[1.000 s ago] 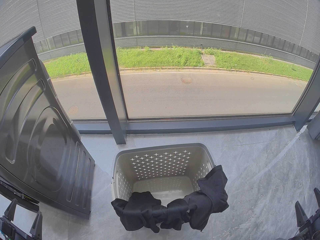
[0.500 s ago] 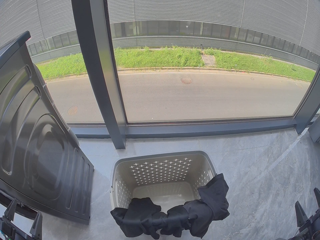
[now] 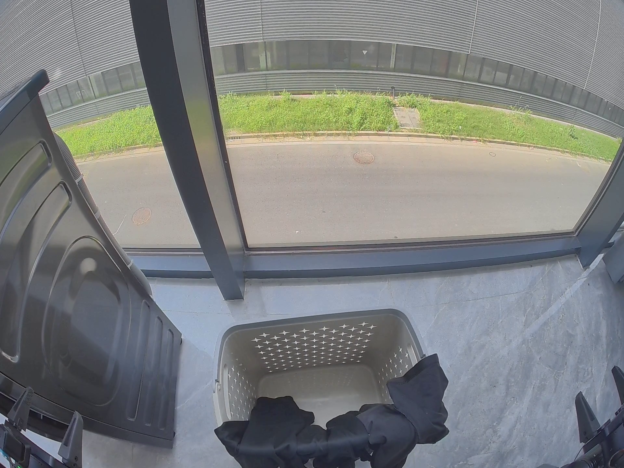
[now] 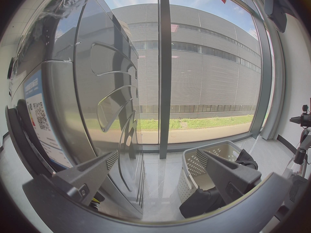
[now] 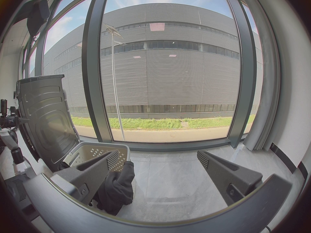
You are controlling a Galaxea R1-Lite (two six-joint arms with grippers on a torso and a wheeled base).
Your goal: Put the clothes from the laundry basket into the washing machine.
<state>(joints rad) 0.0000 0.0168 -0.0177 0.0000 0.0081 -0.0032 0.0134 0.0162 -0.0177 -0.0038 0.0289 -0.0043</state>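
A pale grey, star-perforated plastic laundry basket [image 3: 312, 318] is seen on the grey marbled floor [image 3: 520, 333] in front of the window. A bundle of black cloth garments [image 3: 338, 427] is draped over its near rim and right corner, partly hanging outside, while the basket's bottom looks bare. The dark grey metal washing machine [image 3: 71, 307] stands to the robot's left, just beside the basket, with its ribbed side panel presented; its opening cannot be made out. The left gripper [image 4: 158, 153] and the right gripper [image 5: 158, 153] are held low on either side, each spread wide with nothing between its fingers. The step in hand is judged to be the approach, with no garment yet grasped. Next, a bunched fold would need to be pinched and lifted clear of the rim.
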